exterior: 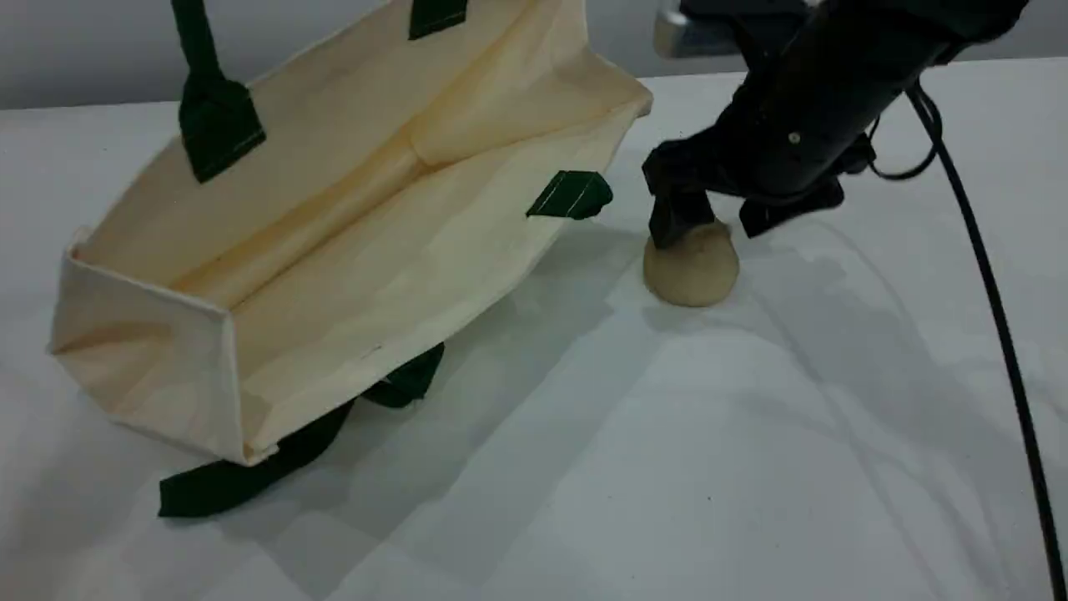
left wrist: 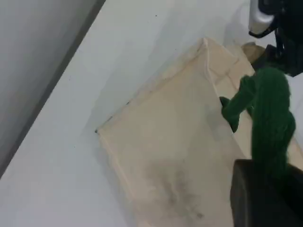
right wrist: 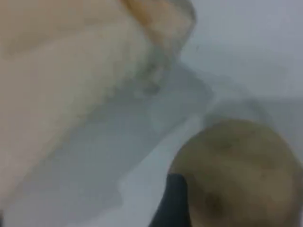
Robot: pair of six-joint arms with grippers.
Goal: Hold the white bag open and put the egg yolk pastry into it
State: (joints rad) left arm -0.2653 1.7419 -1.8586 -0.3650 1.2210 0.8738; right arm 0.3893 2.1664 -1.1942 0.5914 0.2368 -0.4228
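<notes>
Right pincer straddles the pastry, jaws wide; soft, crumbly, so squeeze its sides gently. Left pincer clamps the bag handle.

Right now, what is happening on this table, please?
The left end effector is shut on a green handle and lifts one side of the white bag, so its mouth gapes. The right end effector stands open around the egg yolk pastry, which sits on the table beside the bag.
</notes>
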